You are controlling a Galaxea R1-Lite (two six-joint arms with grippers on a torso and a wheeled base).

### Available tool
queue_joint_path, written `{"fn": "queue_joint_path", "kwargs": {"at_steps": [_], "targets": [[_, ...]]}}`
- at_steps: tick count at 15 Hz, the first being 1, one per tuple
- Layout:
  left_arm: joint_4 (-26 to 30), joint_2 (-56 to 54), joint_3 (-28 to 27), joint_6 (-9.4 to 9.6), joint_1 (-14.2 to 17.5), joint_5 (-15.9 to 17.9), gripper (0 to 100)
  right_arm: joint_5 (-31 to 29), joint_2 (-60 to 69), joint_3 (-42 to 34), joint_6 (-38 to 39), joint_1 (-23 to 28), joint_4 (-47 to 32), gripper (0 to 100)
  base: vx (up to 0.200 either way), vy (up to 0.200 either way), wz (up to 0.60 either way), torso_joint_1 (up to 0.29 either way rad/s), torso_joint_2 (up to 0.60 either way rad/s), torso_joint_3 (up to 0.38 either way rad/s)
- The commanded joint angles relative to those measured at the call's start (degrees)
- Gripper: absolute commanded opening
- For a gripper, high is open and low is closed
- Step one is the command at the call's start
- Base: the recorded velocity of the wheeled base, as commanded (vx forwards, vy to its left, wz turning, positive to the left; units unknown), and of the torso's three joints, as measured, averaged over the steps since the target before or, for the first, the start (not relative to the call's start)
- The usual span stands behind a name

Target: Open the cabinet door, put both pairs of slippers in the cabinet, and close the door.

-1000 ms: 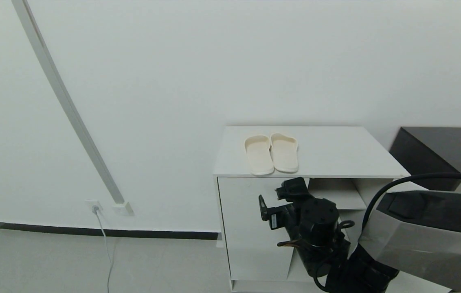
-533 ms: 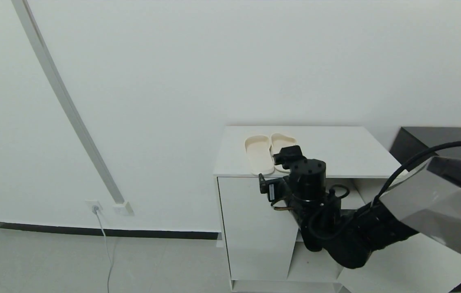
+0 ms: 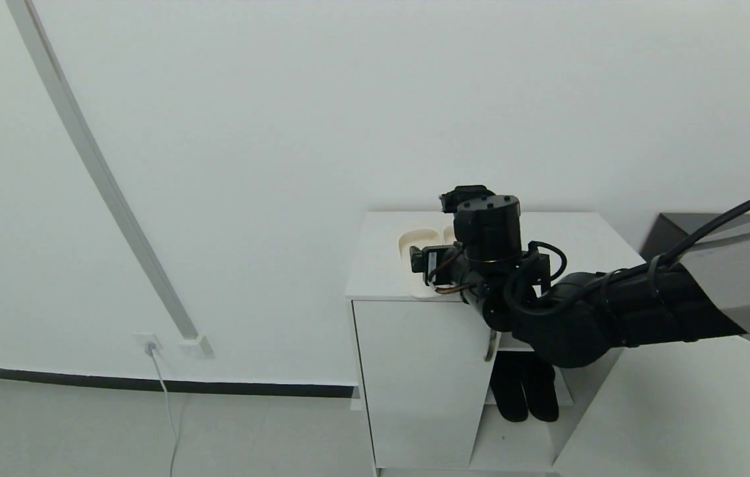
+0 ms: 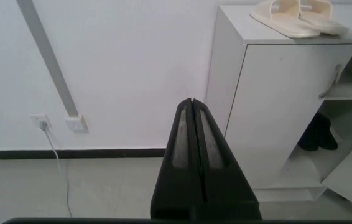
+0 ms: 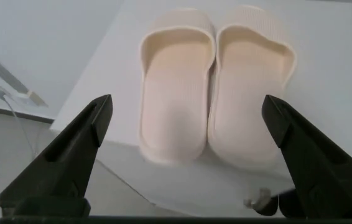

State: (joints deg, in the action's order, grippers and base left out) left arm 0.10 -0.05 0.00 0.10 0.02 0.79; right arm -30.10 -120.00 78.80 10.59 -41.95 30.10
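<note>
Lifted since a second ago from before the cabinet point(image 3: 567, 238) shelves to above its top: right gripper point(image 5: 186, 106), spread wide over the cream slippers point(image 5: 176, 93), gripping nothing. Mostly hidden behind that wrist in the head view, those slippers; partly hidden under the arm, black slippers point(image 3: 524, 391) on the lower shelf, open door point(image 3: 666, 411) cut off at the edge. Left gripper point(image 4: 192, 101) clamped shut, empty, well apart from the cabinet.

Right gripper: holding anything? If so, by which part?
Nothing held. The right gripper is open wide, facing the cream slippers on the cabinet top, not closed on them. Left gripper: shut, empty.
</note>
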Motion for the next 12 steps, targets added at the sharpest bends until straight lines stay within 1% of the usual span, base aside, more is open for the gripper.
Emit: {"fn": "queue_joint_path", "kwargs": {"at_steps": [1, 4, 6, 8, 12], "targets": [[-0.1, 0.0, 0.0, -0.01, 0.2, 0.0, 0, -0.1, -1.0, -0.1, 1.0, -0.1, 0.2, 100, 0.2, 0.0, 0.0, 0.002, 0.0, -0.007], [0.0, 0.0, 0.0, -0.01, 0.1, 0.0, 0, -0.1, -1.9, -2.0, 2.1, -0.5, 0.5, 100, 0.2, 0.0, 0.0, 0.006, 0.0, 0.002], [0.0, 0.0, 0.0, -0.1, 0.1, 0.0, 0, 0.0, -3.6, -3.9, 2.2, -0.4, 2.3, 100, 0.2, 0.0, 0.0, 0.005, 0.0, 0.002], [0.0, 0.0, 0.0, -0.1, 0.1, 0.0, 0, 0.1, -5.7, -4.3, 1.8, -0.2, 5.0, 100, 0.0, 0.0, 0.0, 0.0, 0.0, 0.0], [0.0, 0.0, 0.0, -0.1, 0.1, 0.0, 0, 2.9, -8.1, -2.4, 0.7, 1.8, 5.5, 100, 0.0, 0.0, 0.0, 0.0, 0.0, 0.0]]}}
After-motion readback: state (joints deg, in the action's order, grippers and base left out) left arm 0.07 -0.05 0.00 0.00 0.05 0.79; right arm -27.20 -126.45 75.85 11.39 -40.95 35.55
